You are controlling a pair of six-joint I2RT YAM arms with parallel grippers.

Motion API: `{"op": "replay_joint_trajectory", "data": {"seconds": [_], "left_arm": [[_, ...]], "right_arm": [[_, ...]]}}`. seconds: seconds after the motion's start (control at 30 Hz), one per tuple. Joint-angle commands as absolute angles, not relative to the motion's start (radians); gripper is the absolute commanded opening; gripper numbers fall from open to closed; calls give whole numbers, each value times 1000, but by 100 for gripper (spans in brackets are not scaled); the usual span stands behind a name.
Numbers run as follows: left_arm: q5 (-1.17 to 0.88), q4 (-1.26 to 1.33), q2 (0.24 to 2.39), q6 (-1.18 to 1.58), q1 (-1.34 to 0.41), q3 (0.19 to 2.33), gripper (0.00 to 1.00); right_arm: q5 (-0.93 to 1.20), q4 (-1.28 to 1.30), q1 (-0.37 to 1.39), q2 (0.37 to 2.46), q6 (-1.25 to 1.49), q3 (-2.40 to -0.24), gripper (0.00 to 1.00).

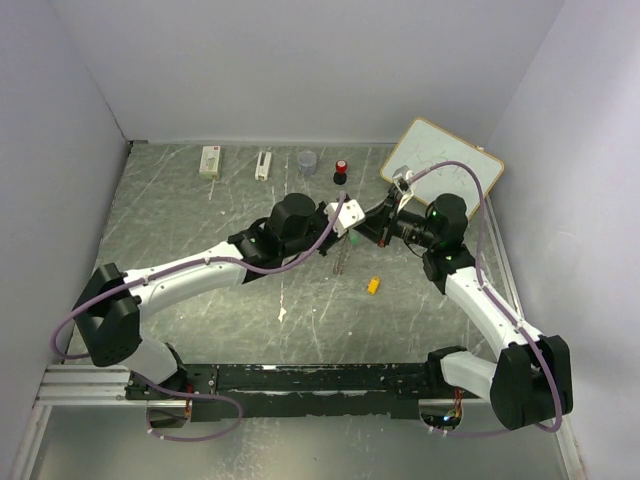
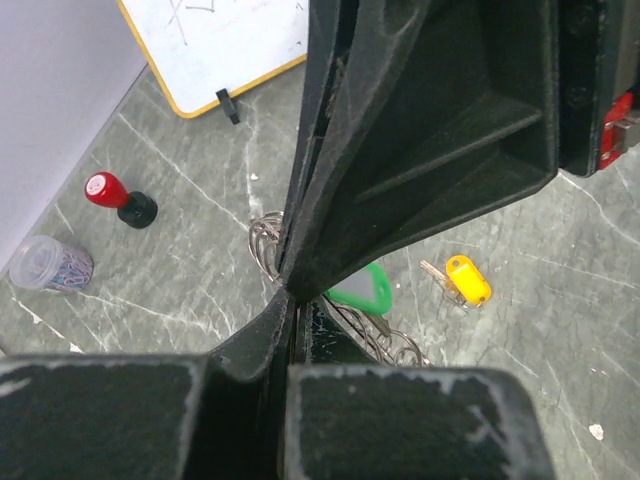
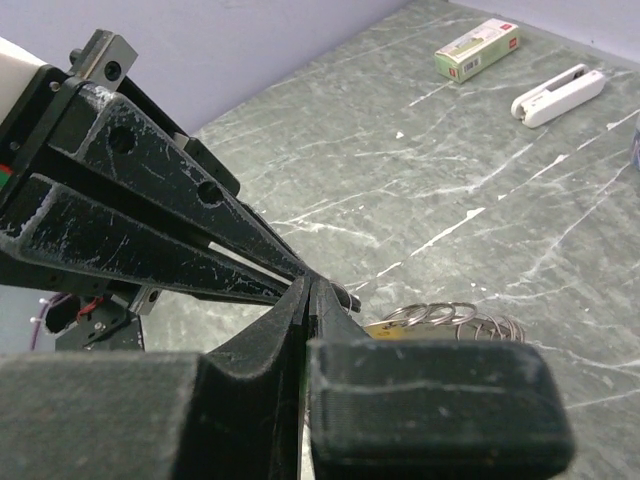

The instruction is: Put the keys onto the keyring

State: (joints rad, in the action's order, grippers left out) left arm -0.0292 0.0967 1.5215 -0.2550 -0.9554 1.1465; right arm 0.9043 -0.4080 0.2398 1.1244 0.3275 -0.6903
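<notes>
Both grippers meet tip to tip high above the table's middle. In the left wrist view my left gripper [image 2: 290, 292] is shut on the wire of the keyring [image 2: 264, 236], whose small silvery loops run out on both sides of the tips. My right gripper [image 3: 311, 287] is shut too, and a thin wire of the keyring [image 3: 452, 318] shows at its tips. The green key [image 2: 367, 291] sits right under the two tips, half hidden by the right gripper's black body. The yellow key [image 2: 467, 279] lies loose on the table to the right, also seen from above as the yellow key [image 1: 373, 285].
Along the back stand a white box [image 1: 210, 161], a white stapler [image 1: 263, 165], a small grey cup [image 1: 307, 162] and a red-topped black knob [image 1: 341, 172]. A whiteboard [image 1: 442, 165] lies at the back right. Walls close in on three sides.
</notes>
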Motion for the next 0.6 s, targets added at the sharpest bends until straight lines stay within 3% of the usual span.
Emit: {"op": "replay_joint_trajectory", "data": {"seconds": [0.0, 0.57], "left_arm": [[-10, 101, 1531, -282, -973, 1230, 7], [45, -32, 1598, -275, -976, 1327, 7]], "right_arm": [[968, -390, 282, 1120, 348, -687, 0], [932, -435, 282, 1117, 405, -687, 0]]}}
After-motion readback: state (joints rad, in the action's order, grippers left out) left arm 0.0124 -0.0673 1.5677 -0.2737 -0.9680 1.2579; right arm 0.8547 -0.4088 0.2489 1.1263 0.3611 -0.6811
